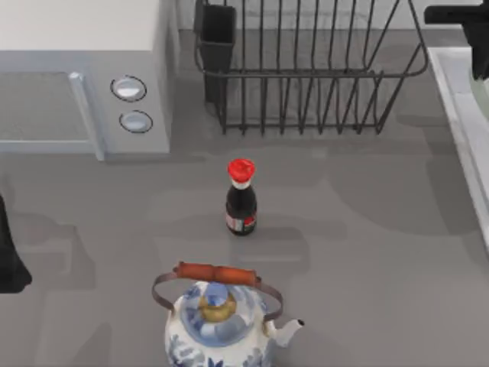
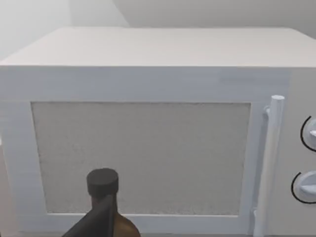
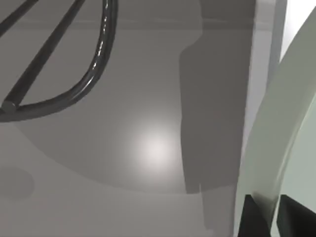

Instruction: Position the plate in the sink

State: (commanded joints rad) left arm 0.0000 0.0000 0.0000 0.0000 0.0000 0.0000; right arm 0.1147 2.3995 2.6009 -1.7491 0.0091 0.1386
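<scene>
At the surface's far right corner, the right pincer (image 3: 269, 217) pinches the rim of the pale green plate (image 3: 276, 138), its two dark fingertips closed on either side, over the sink (image 1: 458, 99). The left arm (image 1: 9, 256) sits parked at the left edge.

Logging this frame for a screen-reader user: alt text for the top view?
Overhead view of a dark grey counter: the right gripper is over the sink at the right edge, where a sliver of the pale green plate shows. A soy sauce bottle stands mid-counter, a kettle in front, a microwave and dish rack behind.
</scene>
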